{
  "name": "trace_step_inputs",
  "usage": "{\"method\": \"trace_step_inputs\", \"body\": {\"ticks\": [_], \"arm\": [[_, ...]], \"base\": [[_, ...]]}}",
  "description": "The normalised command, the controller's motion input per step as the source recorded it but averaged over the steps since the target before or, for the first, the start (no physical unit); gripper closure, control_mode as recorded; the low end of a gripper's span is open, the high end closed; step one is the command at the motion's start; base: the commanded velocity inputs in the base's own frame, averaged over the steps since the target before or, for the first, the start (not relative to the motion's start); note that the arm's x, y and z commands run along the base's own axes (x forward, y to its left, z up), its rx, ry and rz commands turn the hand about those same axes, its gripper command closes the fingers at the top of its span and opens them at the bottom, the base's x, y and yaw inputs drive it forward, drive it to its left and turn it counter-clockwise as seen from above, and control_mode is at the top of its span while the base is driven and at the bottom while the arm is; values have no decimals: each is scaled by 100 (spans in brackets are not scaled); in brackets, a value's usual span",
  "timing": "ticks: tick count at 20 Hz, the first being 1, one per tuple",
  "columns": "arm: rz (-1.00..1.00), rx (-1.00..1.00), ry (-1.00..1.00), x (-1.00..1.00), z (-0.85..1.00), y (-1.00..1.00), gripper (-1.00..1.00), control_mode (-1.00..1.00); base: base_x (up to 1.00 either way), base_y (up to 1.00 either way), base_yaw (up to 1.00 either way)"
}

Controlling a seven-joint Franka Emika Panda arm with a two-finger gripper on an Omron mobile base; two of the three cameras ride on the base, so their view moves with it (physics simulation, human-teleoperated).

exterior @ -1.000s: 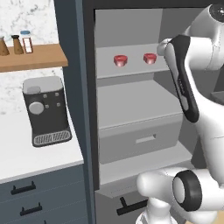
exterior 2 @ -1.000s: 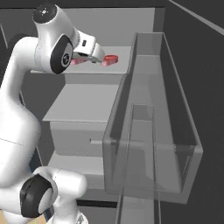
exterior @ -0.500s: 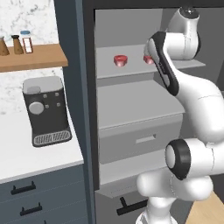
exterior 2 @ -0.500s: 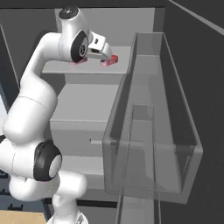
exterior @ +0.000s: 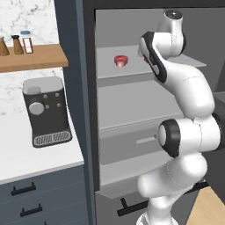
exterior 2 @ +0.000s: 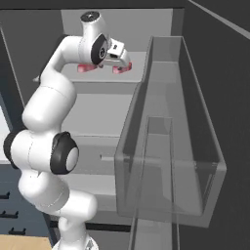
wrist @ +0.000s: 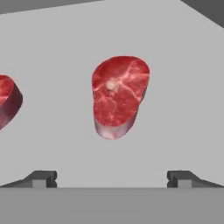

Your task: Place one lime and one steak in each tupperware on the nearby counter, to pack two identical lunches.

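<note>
Gripper [wrist: 112, 179] spread wide, holding nothing, poised over my target steak [wrist: 119, 96] on the grey fridge shelf [wrist: 183, 87]. Steak lies ahead of my fingertips [wrist: 43, 178], not touching them. Second steak [wrist: 8, 100] sits apart on the same shelf.

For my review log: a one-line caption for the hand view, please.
Open claw poised above a steak on the grey fridge shelf, second steak at the left edge.

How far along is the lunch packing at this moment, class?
Done: nothing looks packed. Both steaks, one centred in the hand view and the other, lie on the fridge shelf. In hand: the open gripper faces the centred steak, holding nothing. Left: every placing.
</note>
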Motion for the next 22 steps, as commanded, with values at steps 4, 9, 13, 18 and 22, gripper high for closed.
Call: {"method": "trace_step_inputs", "body": {"ticks": [4,9,13,18,22], "arm": [[0,0,2,39,-21,0,-100,-100],[0,0,0,24,-25,-6,-100,-100],[1,0,0,31,-26,-13,-100,-100],[0,0,0,25,-2,-1,-100,-100],[0,0,0,16,-2,0,-100,-100]], "base": [[0,0,0],[0,0,0],[0,0,0],[0,0,0],[0,0,0]]}}
